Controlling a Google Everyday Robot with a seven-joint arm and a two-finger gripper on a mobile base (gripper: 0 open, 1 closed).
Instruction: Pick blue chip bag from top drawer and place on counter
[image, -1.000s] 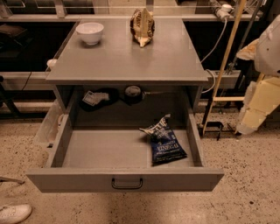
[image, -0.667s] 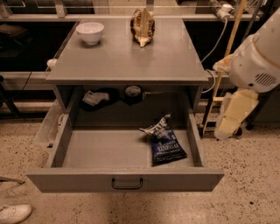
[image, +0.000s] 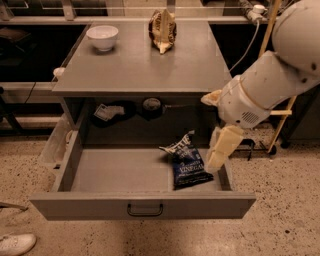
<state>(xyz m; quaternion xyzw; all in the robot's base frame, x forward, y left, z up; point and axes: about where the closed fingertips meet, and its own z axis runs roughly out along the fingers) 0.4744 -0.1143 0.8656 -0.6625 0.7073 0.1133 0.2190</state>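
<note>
The gripper (image: 220, 148) hangs at the top drawer's (image: 75, 207) right edge, beside the blue chip bag (image: 189, 168); it is open and empty. Bare drawer floor lies left of the dark, crinkled bag.

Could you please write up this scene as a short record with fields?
Drawer: top drawer pulled open
Chip bag: blue chip bag lying on the drawer floor, right of centre
Gripper: gripper just right of the bag, at the drawer's right side
Counter: counter holds a white bowl and a brown bag
Status: bag not yet lifted
</note>
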